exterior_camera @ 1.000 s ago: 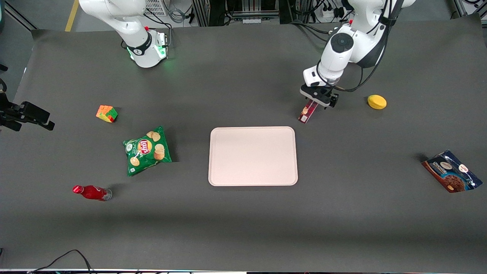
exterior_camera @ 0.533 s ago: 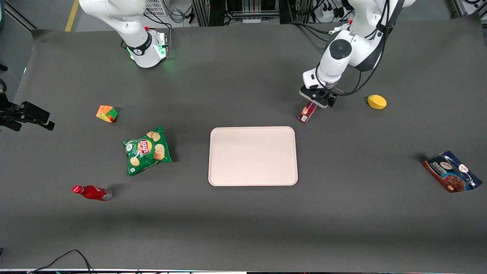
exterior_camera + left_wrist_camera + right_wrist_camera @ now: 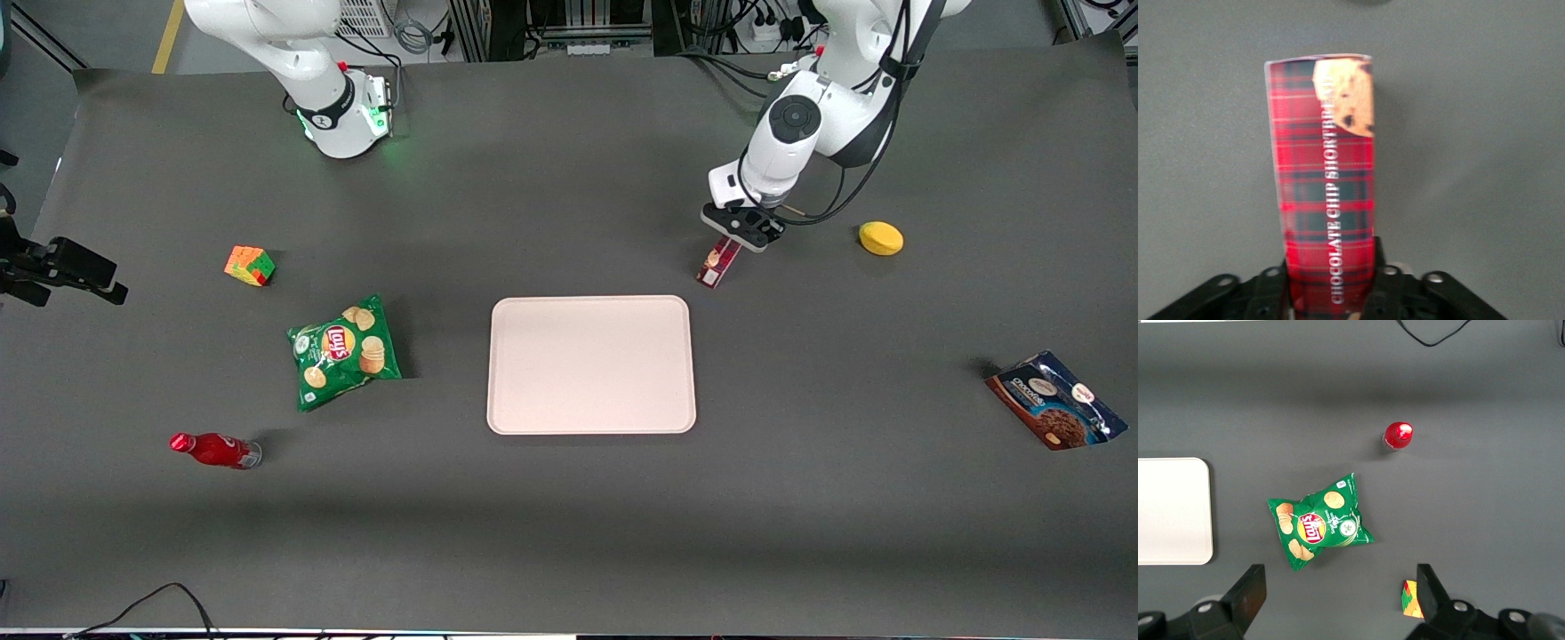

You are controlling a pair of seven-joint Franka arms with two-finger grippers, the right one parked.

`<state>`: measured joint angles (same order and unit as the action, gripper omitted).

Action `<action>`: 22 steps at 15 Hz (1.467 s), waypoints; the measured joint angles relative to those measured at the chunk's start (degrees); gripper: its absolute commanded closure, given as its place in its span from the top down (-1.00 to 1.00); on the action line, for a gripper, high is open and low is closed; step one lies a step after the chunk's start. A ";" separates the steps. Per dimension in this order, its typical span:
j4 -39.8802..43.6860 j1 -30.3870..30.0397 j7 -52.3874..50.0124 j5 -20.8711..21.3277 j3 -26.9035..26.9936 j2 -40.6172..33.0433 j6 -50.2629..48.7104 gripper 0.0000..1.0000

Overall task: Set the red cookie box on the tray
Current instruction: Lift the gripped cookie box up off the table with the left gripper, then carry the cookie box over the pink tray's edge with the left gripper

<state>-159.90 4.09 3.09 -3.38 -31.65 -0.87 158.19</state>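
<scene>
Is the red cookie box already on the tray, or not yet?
Not yet. The red cookie box lies on the table just outside the tray, with the gripper on its end.

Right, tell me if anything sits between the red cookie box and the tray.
Nothing visible does. The red cookie box sits at the gripper, just off the tray corner and farther from the front camera, with only bare dark mat between them. The yellow object lies off toward the working arm's end, out of the way.
</scene>
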 measured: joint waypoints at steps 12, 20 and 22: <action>21.62 -1.53 -0.35 -0.77 4.20 -4.56 -36.07 -1.00; 54.53 -2.62 -5.41 -5.51 6.70 -0.14 -54.92 -1.00; 59.46 -2.63 -9.48 -5.47 6.69 4.20 -54.86 -1.00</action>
<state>-100.43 1.46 -6.40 -8.86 -24.96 3.33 103.34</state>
